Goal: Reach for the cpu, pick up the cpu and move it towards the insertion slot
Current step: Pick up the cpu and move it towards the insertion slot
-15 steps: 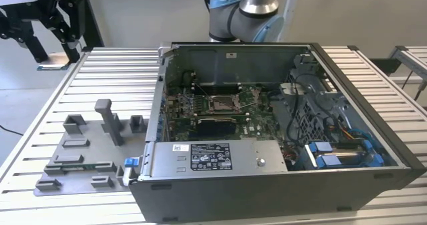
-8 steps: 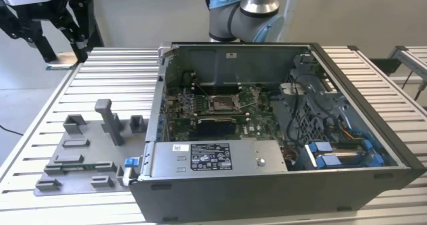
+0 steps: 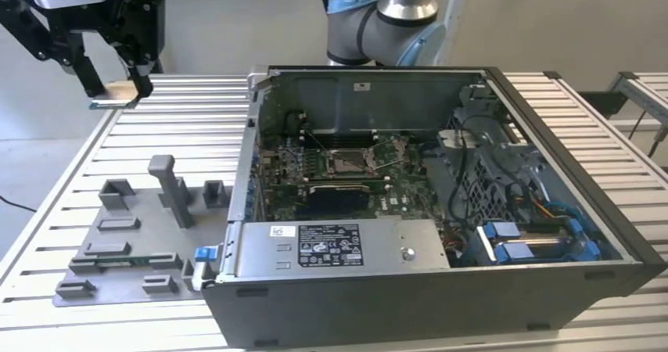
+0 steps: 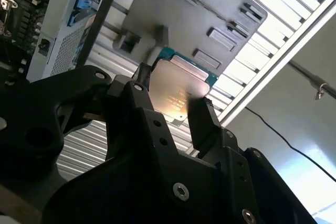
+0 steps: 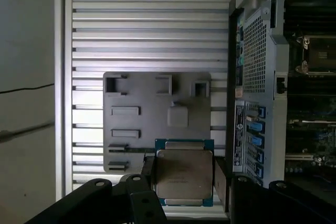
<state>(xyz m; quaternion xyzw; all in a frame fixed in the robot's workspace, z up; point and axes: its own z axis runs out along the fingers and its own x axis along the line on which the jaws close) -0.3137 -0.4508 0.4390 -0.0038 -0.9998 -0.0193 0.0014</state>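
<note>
Upper left of the exterior view: one black two-fingered gripper (image 3: 115, 88) is clenched on one cpu, a small thin silver-topped square chip (image 3: 112, 96), held clear above the ribbed aluminium table (image 3: 177, 113). In both wrist views its fingers (image 5: 148, 170) (image 4: 202, 121) are closed just to chip width, pressing opposite edges of the cpu (image 5: 184, 174) (image 4: 176, 93). The chip lies level, silver face up; being square, it has no long axis. Lower left sits one grey plastic fixture plate (image 3: 125, 242). Centre: one open dark computer case (image 3: 439, 289), holding one insertion slot, a silver-framed square socket (image 3: 350, 161), well apart from the chip.
</note>
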